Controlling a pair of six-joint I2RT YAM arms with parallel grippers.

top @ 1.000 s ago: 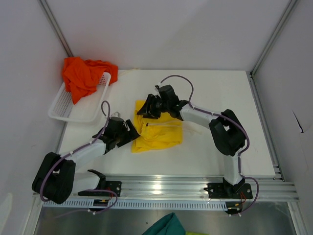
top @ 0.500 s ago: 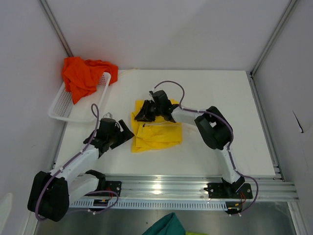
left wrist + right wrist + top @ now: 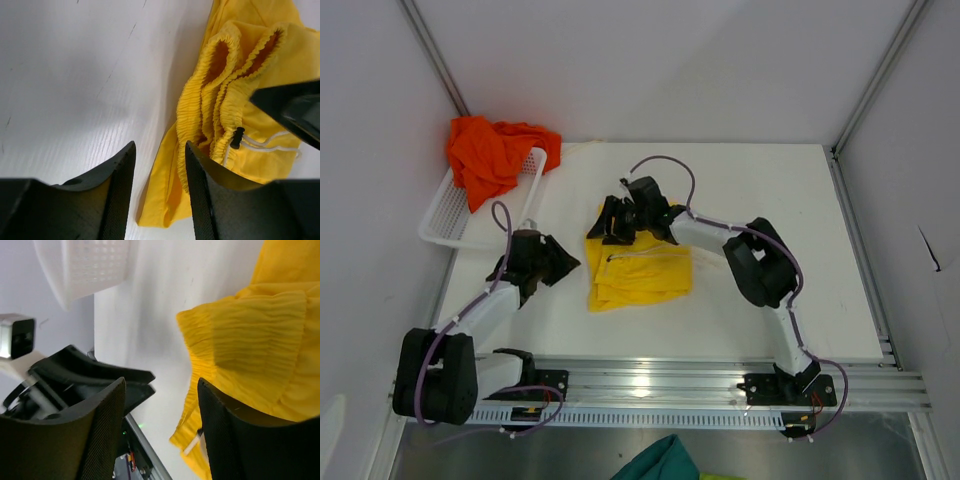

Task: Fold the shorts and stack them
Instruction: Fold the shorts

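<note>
The yellow shorts (image 3: pixel 642 272) lie on the table (image 3: pixel 770 190) near its middle, gathered into a compact, roughly square packet, so their fold looks done or nearly done. The left wrist view shows the waistband (image 3: pixel 200 100) doubled over itself in several layers, with a white drawstring (image 3: pixel 265 145) trailing from it. The edges are a little uneven and may want a last tidy. The left pincer (image 3: pixel 563 262) sits low just beside the packet's left edge. Its jaws stand apart with only bare table and the hem of the fabric showing between them, so it grips nothing. The right pincer (image 3: pixel 608 222) is at the packet's far left corner, next to the waistband. Its jaws are also parted and I see no cloth caught between them, so it too appears empty. The orange shorts (image 3: pixel 485 155) are still an unfolded heap in the white basket (image 3: pixel 460 225) at the table's far left corner, spilling over its rim and well apart from the yellow pair. I judge the task about half done: one pair is folded and laid down. The orange pair has yet to be lifted out, spread, folded and stacked with the yellow one.
</note>
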